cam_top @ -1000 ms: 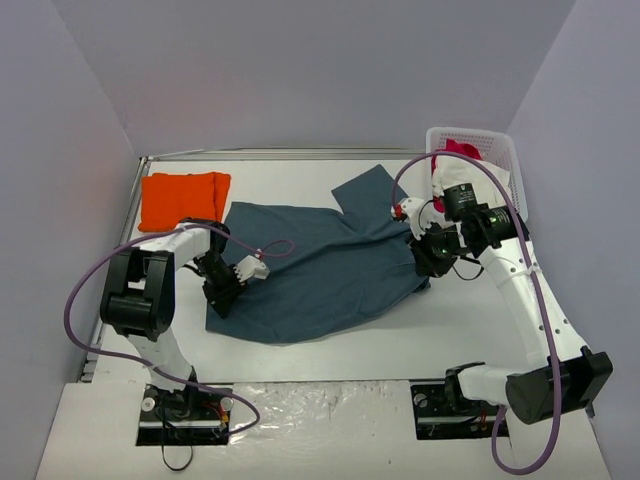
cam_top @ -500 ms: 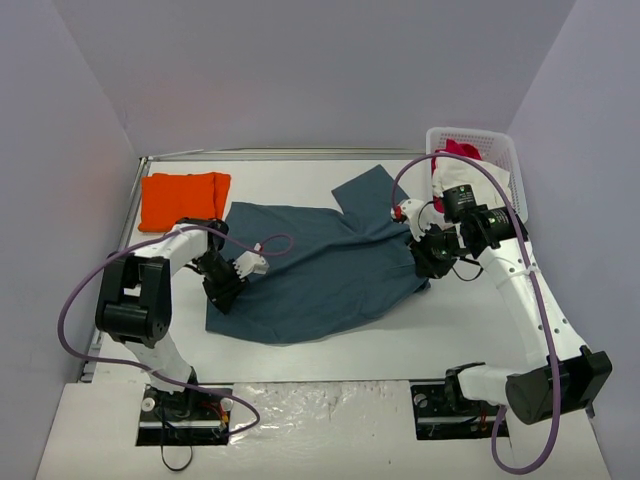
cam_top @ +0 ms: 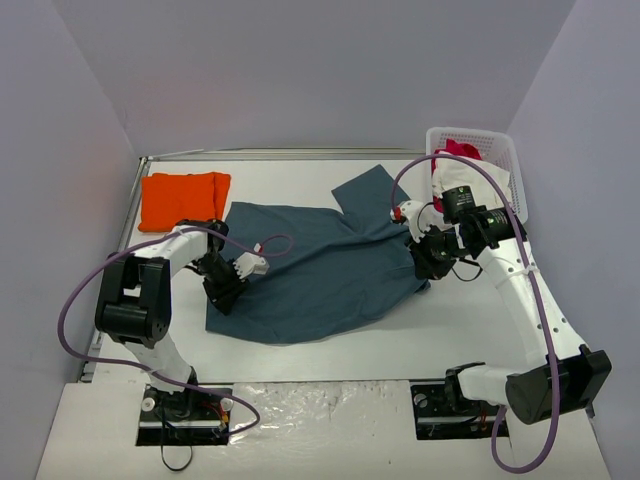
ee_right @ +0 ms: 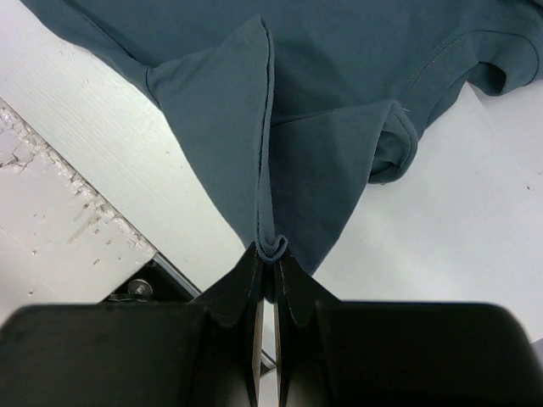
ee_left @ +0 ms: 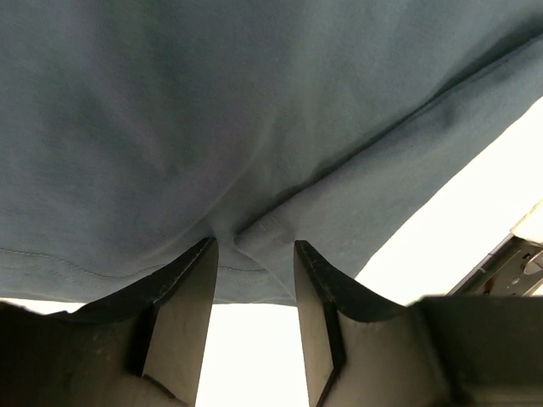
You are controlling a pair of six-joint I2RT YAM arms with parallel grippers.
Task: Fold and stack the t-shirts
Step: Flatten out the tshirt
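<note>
1. Left arm point(cam_top: 168, 244): folded close above its base, forearm turned right, wrist pitched low.
2. Left gripper point(ee_left: 254, 254): fingers parted, tips straddling the hem of the slate-blue t-shirt point(cam_top: 320, 275).
3. Right arm point(cam_top: 525, 290): stretched far forward from its base, forearm angled left, wrist pitched down.
4. Right gripper point(ee_right: 270, 254): fingers pressed together, pinching a raised fold of the same t-shirt.
</note>
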